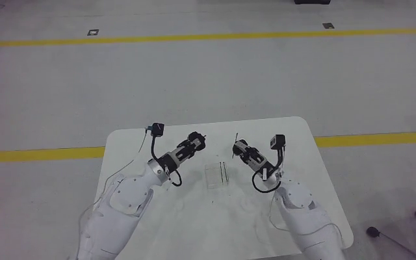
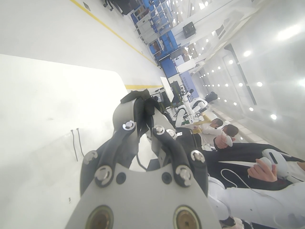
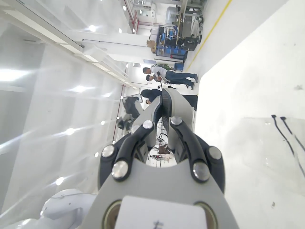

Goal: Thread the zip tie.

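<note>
Pale workshop floor (image 1: 208, 78) with yellow lines (image 1: 208, 37) all around us, and parked on it we've got the white, round-cornered table (image 1: 305, 140).

The landmark for everything here is the clear tray (image 1: 211, 178) sitting mid-table, right between our two arms. Our left gripper (image 1: 197, 140) hangs off the tray's left far corner, and our right gripper (image 1: 238, 148) off its right far corner. Both angle inward over the tray's far edge. In both wrist views the finger pads are pressed together, so both are closed; the left is empty, but the right holds a thin dark zip tie.

Two thin dark zip ties (image 1: 223, 173) lie flat on the tray, side by side and nearly parallel, on its right half. Neither gripper is touching them.

The bit that matters for the next move is how those ties lie. Their long axis runs from the tray's near edge to its far edge, pointing away from us. From the wrist views, the small square heads look to be at the far end. We can't make out the slot in the heads.

Since the ties sit toward the tray's right side, we reckon the right gripper is the nearer of the two, though not by much. Both grippers sit past the ties' far ends, so whichever one goes for a tie has to come back toward the tray's middle and drop down. We'd guess it also has to spread its fingers and close across the strap's width, not along it. One tie is already picked up, but the threading hasn't really started.
</note>
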Controlling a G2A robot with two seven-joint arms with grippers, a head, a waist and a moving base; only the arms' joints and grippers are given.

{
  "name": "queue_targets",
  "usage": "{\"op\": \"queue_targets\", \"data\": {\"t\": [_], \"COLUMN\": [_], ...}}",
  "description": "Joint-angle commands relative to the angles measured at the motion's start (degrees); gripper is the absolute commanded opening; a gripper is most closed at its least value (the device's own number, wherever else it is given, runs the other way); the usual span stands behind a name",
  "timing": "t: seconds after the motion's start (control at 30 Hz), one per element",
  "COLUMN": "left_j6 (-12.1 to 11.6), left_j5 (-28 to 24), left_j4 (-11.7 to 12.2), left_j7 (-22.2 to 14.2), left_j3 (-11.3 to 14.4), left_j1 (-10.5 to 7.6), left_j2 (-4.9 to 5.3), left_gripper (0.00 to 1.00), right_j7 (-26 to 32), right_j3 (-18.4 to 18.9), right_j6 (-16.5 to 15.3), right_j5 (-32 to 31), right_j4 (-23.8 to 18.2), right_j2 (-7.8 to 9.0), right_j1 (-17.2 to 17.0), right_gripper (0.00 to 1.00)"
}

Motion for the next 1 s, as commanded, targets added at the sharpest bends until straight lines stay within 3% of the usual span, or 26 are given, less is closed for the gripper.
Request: {"op": "queue_targets", "data": {"t": [0.0,0.2,0.27,0.6,0.73,0.9,0.97], "left_j6": [1.13,5.04,7.34,7.36,12.21,18.64,19.96], "left_j5": [1.14,2.66,4.61,5.37,5.65,6.66,6.2], "left_j4": [-0.32,-0.79,-0.93,-1.03,0.22,-0.52,-1.06], "left_j7": [0.11,1.16,2.32,2.67,5.48,7.07,7.11], "left_j3": [0.47,2.0,2.65,2.93,3.96,5.79,6.22], "left_j1": [0.43,0.98,0.79,0.67,1.17,0.97,0.99], "left_j2": [0.07,0.04,-0.01,-0.01,-0.29,-0.66,-0.76], "left_gripper": [0.0,0.0,0.0,0.0,0.0,0.0,0.0], "right_j7": [0.29,1.18,1.52,1.22,-5.22,-12.87,-15.33], "right_j3": [1.99,5.97,6.78,6.89,6.2,3.67,2.31], "right_j6": [0.0,0.0,0.0,0.0,0.0,0.0,0.0], "right_j5": [0.53,0.25,0.11,-0.33,-6.53,-16.26,-19.84], "right_j4": [-2.53,-8.07,-8.79,-8.97,-11.52,-15.2,-15.82], "right_j2": [-0.48,-2.52,-3.15,-3.14,-3.55,-4.19,-4.18], "right_j1": [-1.11,-2.96,-3.29,-3.19,-2.62,-2.23,-2.19], "right_gripper": [0.0,0.0,0.0,0.0,0.0,0.0,0.0]}}
